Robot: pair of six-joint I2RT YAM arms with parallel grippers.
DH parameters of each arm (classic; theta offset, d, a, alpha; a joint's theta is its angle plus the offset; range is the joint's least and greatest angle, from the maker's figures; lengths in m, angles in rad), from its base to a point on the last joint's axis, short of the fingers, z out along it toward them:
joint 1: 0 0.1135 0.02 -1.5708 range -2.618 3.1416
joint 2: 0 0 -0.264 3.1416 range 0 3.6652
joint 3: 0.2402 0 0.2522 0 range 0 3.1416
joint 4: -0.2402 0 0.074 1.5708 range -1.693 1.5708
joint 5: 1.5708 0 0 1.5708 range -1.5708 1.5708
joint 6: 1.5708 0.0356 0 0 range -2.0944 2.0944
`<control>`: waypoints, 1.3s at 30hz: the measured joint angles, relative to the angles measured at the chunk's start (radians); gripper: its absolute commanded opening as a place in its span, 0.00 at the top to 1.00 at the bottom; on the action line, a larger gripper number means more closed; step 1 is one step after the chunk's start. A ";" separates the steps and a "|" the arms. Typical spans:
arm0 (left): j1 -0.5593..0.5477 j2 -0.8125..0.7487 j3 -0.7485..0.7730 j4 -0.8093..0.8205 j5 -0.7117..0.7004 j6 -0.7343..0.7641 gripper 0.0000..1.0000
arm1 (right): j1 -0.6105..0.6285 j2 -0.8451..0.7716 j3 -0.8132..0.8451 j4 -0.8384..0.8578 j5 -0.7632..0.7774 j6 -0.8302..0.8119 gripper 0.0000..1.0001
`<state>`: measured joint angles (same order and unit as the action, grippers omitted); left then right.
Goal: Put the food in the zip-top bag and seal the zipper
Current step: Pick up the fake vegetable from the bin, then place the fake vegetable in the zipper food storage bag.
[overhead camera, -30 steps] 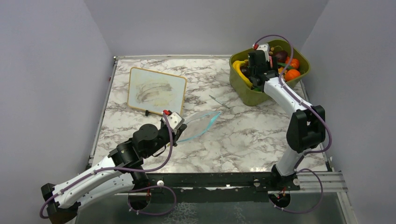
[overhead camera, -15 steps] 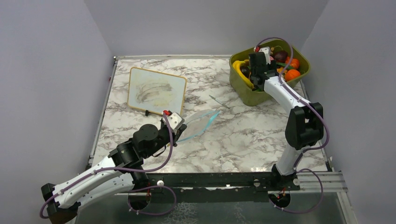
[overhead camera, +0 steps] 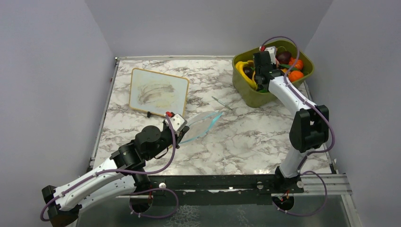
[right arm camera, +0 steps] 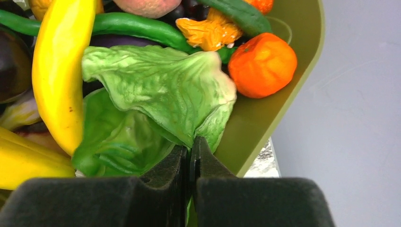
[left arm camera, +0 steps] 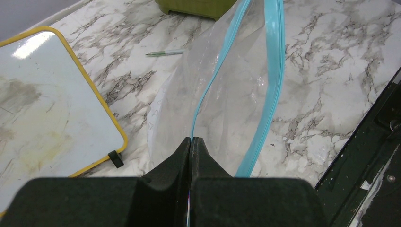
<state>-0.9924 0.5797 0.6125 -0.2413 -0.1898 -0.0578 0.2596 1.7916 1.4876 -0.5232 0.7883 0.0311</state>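
Observation:
A clear zip-top bag is held up above the marble table, its mouth gaping between two runs of the teal zipper. My left gripper is shut on one lip of that mouth; from above the bag sits just ahead of it. My right gripper is inside the olive tub, shut on the edge of a green lettuce leaf. Around it lie yellow bananas, an orange piece and green beans. In the top view the right gripper reaches down among the food.
A yellow-framed white board lies at the back left. A thin pen rests between the board and the tub. Grey walls enclose the table on three sides, and the black rail runs along the near edge.
My right gripper has gone from open to shut on the lettuce leaf and has pushed slightly deeper into the tub. The left arm and the bag have not moved.

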 measured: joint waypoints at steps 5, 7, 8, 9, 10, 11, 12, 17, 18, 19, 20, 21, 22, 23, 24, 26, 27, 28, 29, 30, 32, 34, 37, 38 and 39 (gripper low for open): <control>0.000 -0.003 0.000 0.000 0.000 0.000 1.00 | 0.000 -0.062 -0.001 -0.010 -0.010 0.003 0.99; 0.000 -0.006 0.000 0.000 0.000 0.000 1.00 | 0.003 -0.102 -0.002 -0.019 -0.018 0.006 0.99; 0.000 -0.006 0.000 0.000 0.000 0.000 1.00 | 0.006 -0.124 -0.002 -0.025 -0.023 0.010 0.99; 0.000 -0.006 0.000 0.000 -0.001 0.000 1.00 | 0.010 -0.151 -0.002 -0.034 -0.032 0.016 0.99; 0.000 -0.006 0.000 0.000 -0.001 0.000 1.00 | 0.014 -0.175 -0.002 -0.039 -0.041 0.020 0.99; 0.000 -0.006 0.000 0.000 -0.001 0.000 1.00 | 0.019 -0.201 -0.002 -0.046 -0.054 0.025 0.99; 0.000 -0.006 0.000 0.000 -0.001 -0.001 1.00 | 0.023 -0.229 -0.002 -0.055 -0.071 0.031 0.99; 0.000 -0.003 0.000 0.000 -0.011 -0.019 1.00 | 0.041 -0.353 -0.002 -0.092 -0.161 0.073 0.99; 0.000 -0.003 0.000 0.000 -0.014 -0.025 1.00 | 0.047 -0.374 -0.002 -0.102 -0.180 0.081 0.99; 0.000 -0.002 0.000 0.000 -0.020 -0.032 1.00 | 0.053 -0.395 -0.002 -0.113 -0.195 0.089 0.99; 0.000 0.000 0.000 0.001 -0.024 -0.040 1.00 | 0.058 -0.415 -0.002 -0.121 -0.213 0.095 0.99; 0.000 0.002 0.000 0.001 -0.029 -0.047 1.00 | 0.062 -0.436 -0.003 -0.129 -0.233 0.103 0.99; 0.000 0.003 0.000 0.002 -0.032 -0.058 1.00 | 0.063 -0.457 -0.004 -0.137 -0.254 0.106 0.99; 0.000 0.005 0.000 0.002 -0.035 -0.065 1.00 | 0.066 -0.478 -0.006 -0.147 -0.276 0.110 0.99; 0.000 0.008 0.000 0.005 -0.035 -0.077 1.00 | 0.068 -0.503 -0.007 -0.159 -0.307 0.116 0.99; 0.000 0.013 0.000 0.014 -0.035 -0.099 1.00 | 0.069 -0.557 -0.011 -0.175 -0.383 0.126 0.99; 0.000 0.018 -0.001 0.021 -0.034 -0.111 1.00 | 0.069 -0.587 -0.016 -0.175 -0.431 0.132 0.99; 0.000 0.022 -0.002 0.026 -0.034 -0.123 1.00 | 0.069 -0.620 -0.022 -0.175 -0.484 0.140 0.99; 0.000 0.028 -0.004 0.031 -0.034 -0.136 1.00 | 0.069 -0.658 -0.031 -0.175 -0.540 0.150 0.99; 0.000 0.035 -0.005 0.032 -0.034 -0.147 1.00 | 0.069 -0.697 -0.040 -0.172 -0.596 0.159 0.99; 0.000 0.049 -0.005 0.033 -0.035 -0.167 1.00 | 0.069 -0.780 -0.070 -0.157 -0.715 0.185 0.99; 0.000 0.067 -0.005 0.034 -0.035 -0.183 1.00 | 0.069 -0.845 -0.101 -0.140 -0.821 0.206 0.99; 0.000 0.083 -0.005 0.034 -0.035 -0.200 1.00 | 0.069 -0.915 -0.151 -0.103 -0.991 0.237 0.99; 0.000 0.085 -0.005 0.034 -0.035 -0.203 1.00 | 0.069 -0.927 -0.163 -0.096 -1.032 0.245 0.99; 0.000 0.086 -0.005 0.035 -0.035 -0.205 1.00 | 0.069 -0.940 -0.181 -0.084 -1.087 0.255 0.99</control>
<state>-0.9924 0.6655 0.6079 -0.2062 -0.2245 -0.2630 0.3283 0.8516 1.3064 -0.6071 -0.2985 0.2863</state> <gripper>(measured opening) 0.011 0.027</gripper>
